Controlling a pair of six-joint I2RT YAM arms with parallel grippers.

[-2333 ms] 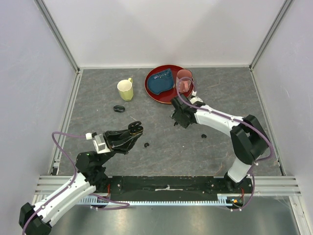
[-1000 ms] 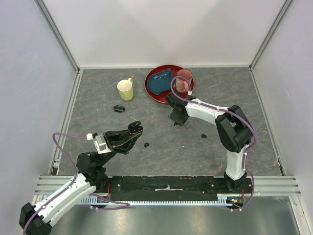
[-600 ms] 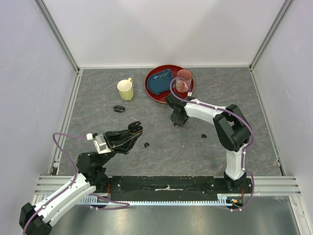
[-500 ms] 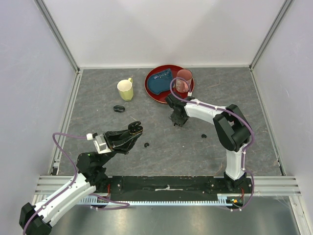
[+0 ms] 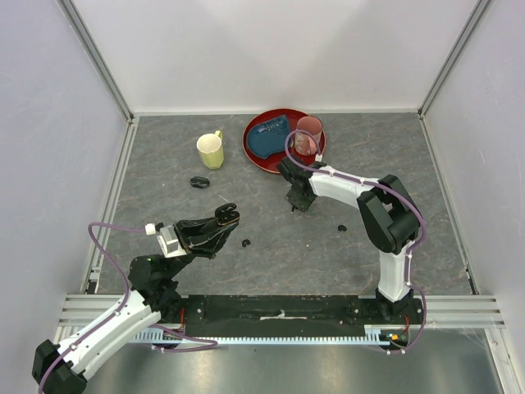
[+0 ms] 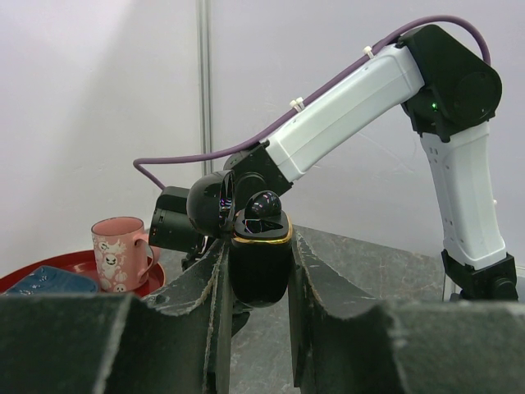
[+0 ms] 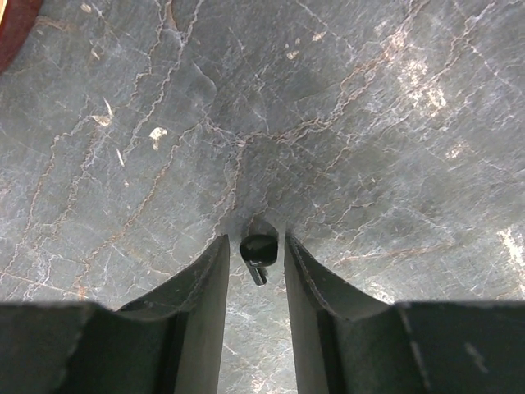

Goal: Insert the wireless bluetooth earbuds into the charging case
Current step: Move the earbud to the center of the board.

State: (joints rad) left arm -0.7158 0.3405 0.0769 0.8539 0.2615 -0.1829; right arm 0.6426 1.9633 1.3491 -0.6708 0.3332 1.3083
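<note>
At the left, the left hand [image 5: 227, 215] is held above the worktop [image 5: 164, 164] and is closed on an open charging case [image 6: 261, 267]. The case is black with a gold rim and is seen upright between the fingers [image 6: 189, 320] with its lid up. Farther back, a second black oval case [image 5: 199, 182] lies on the worktop near a yellow mug [image 5: 211, 151]. A loose earbud [image 5: 245, 242] is seen on the surface just right of the left hand. At the back, a red plate [image 5: 256, 160] carries a blue object [image 5: 271, 138] and a pink mug [image 5: 309, 136]. In front of the plate, the right hand [image 5: 296, 203] is placed low at the worktop, partly open. A second earbud [image 7: 258, 249] lies on the surface between its fingers, with a narrow gap on each side, so nothing is gripped. A third earbud [image 5: 341, 227] lies farther right, near the right arm.
</note>
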